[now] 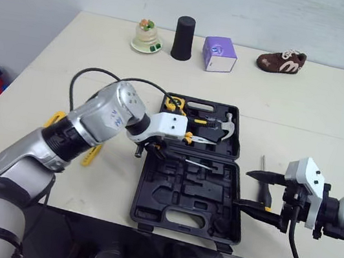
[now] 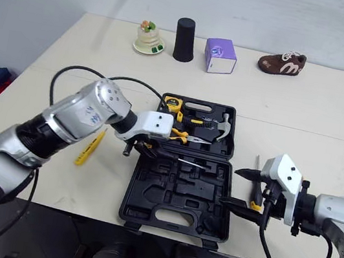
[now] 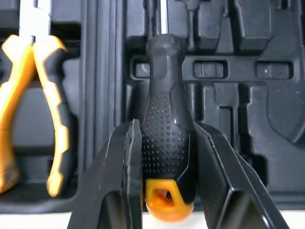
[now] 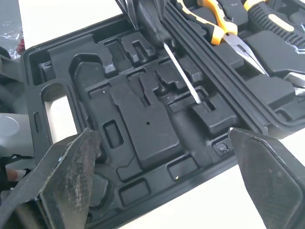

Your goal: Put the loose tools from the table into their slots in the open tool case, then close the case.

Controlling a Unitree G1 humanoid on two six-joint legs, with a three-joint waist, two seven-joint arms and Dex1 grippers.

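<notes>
At the near right corner of the open tool case (image 1: 164, 216), the right gripper (image 1: 244, 189) is held spread wide, empty. Over the case's middle, a black-handled screwdriver (image 3: 164, 71) is clamped in the left gripper (image 3: 164, 131). Orange-handled pliers (image 3: 56, 95) are seated in the case's far half.

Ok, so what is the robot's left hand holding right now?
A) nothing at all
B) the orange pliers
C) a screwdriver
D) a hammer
C: the left gripper is shut on the black handle of the screwdriver over the tool case, while the pliers and the hammer lie in the case, not in its grip.
</notes>
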